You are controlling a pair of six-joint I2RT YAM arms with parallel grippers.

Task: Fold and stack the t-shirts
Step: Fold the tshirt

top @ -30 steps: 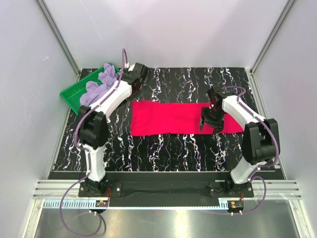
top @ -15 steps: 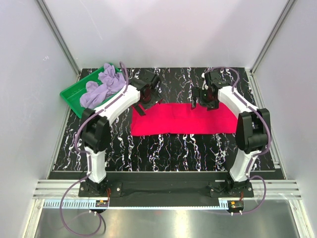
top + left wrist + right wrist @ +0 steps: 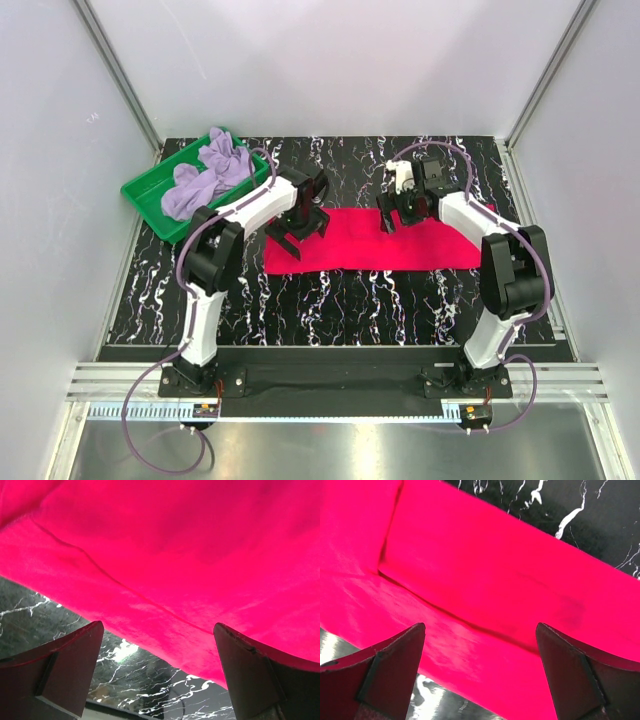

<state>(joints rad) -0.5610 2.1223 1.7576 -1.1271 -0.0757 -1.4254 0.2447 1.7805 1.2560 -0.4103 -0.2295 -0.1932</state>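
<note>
black marbled surface (image 3: 340, 300): bare strip along the near side
crimson t-shirt (image 3: 370, 248) lies flat mid-surface as a long band running left to right; left end is square, right end passes under the right arm (image 3: 475, 222)
left claw (image 3: 298, 236) is over the band's left end, jaws spread wide, nothing between them
left wrist view: both fingers (image 3: 60, 672) frame a cloth edge with marble showing below it, thin crease running diagonally across the cloth
right claw (image 3: 393, 217) is at the band's far edge, right of centre, jaws also wide and empty
right wrist view: a folded-over layer with a clear step in the cloth, marble visible at top right and bottom left
can't tell from any view whether either claw's tips touch the cloth
far left corner: green tray (image 3: 140, 195) sits at an angle on the surface, lavender t-shirt (image 3: 205, 172) bunched up inside, unfolded, heaped above the rim, well apart from the crimson one
white walls (image 3: 330, 70) close the cell on three sides
</note>
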